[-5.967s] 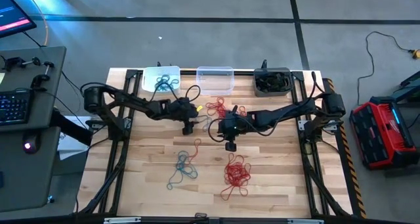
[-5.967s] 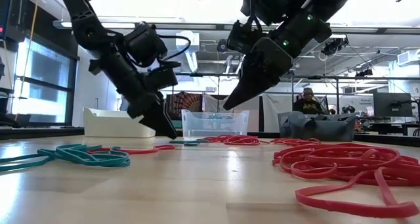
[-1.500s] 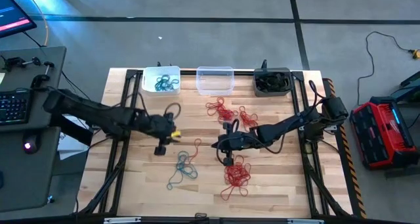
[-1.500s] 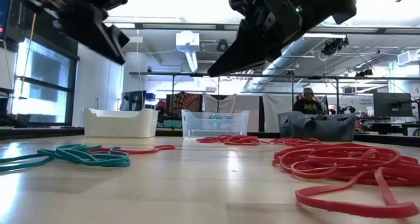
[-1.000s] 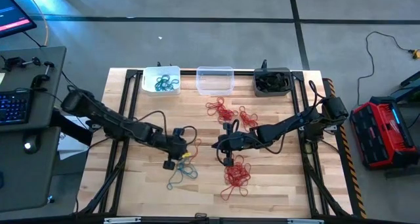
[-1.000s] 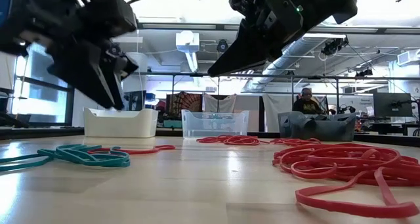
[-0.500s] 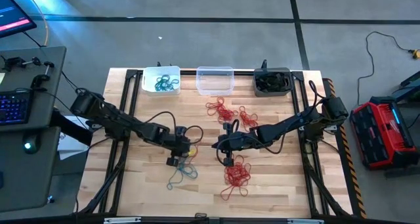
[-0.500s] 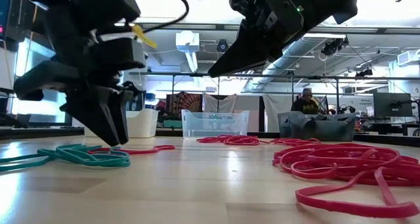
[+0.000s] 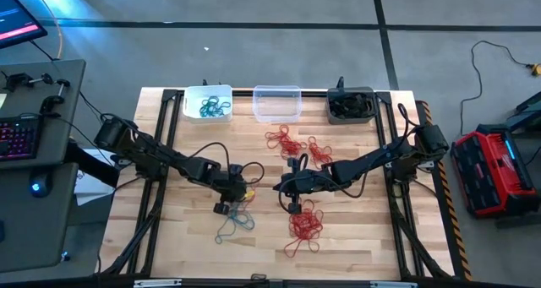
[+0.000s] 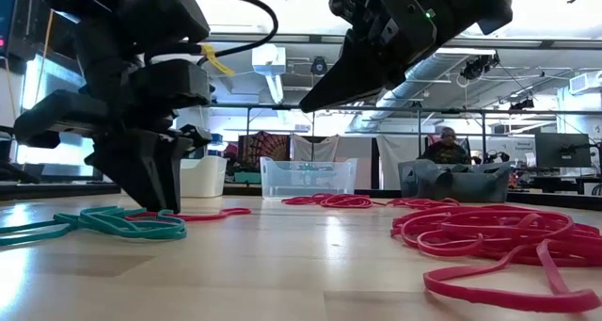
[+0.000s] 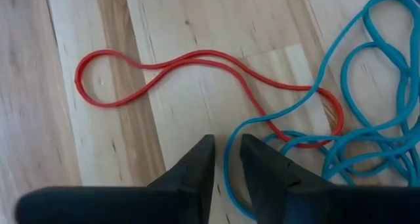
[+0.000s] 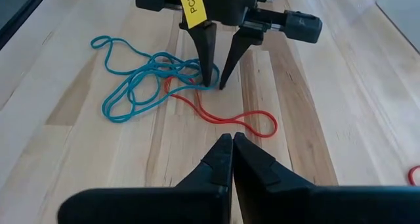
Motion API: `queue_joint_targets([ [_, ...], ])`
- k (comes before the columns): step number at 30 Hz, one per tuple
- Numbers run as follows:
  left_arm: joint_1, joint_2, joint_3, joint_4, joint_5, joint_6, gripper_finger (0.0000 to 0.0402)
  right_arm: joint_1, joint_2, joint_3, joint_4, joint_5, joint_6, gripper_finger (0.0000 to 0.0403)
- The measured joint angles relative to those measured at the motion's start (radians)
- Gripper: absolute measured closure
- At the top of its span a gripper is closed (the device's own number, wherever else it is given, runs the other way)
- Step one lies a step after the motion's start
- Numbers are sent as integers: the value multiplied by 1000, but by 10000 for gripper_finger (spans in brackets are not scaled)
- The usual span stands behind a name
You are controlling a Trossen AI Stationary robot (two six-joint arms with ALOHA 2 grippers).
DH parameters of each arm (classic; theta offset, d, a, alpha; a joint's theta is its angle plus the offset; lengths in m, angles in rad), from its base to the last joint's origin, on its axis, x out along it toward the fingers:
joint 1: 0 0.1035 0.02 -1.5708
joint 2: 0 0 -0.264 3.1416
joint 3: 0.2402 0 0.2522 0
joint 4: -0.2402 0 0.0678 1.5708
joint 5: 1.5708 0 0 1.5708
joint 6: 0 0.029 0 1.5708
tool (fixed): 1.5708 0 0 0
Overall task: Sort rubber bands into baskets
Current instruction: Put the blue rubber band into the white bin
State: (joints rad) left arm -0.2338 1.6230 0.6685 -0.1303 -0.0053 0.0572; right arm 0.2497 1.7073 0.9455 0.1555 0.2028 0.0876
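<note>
Wooden tabletop (image 9: 355, 229): the left tool (image 12: 214, 86), fingers slightly spread, straddles a teal rubber band (image 11: 231, 158) in the near-left tangle. I judge the pickup underway; next, pinch, lift, carry to the far white basket (image 9: 207, 103). The right tool (image 12: 232, 145), pressed together, waits mid-table.

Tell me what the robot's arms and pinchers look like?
Both arms are dark, nearly black, built from chunky jointed pieces with black cables looping along them. Each ends in two thin, pointed, dark fingers. The left gripper wears a yellow tag with black letters. The right gripper looks like a long tapering wedge with a tiny green light above it.
</note>
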Motion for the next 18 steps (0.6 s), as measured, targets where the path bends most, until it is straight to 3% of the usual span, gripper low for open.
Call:
queue_joint_targets([
  [6, -1, -28, -4, 8, -16, 0, 396, 0, 0, 0, 0, 1, 1, 403],
  [18, 5, -222, -4, -1, -82, -74, 401, 0, 0, 0, -1, 2, -1, 403],
])
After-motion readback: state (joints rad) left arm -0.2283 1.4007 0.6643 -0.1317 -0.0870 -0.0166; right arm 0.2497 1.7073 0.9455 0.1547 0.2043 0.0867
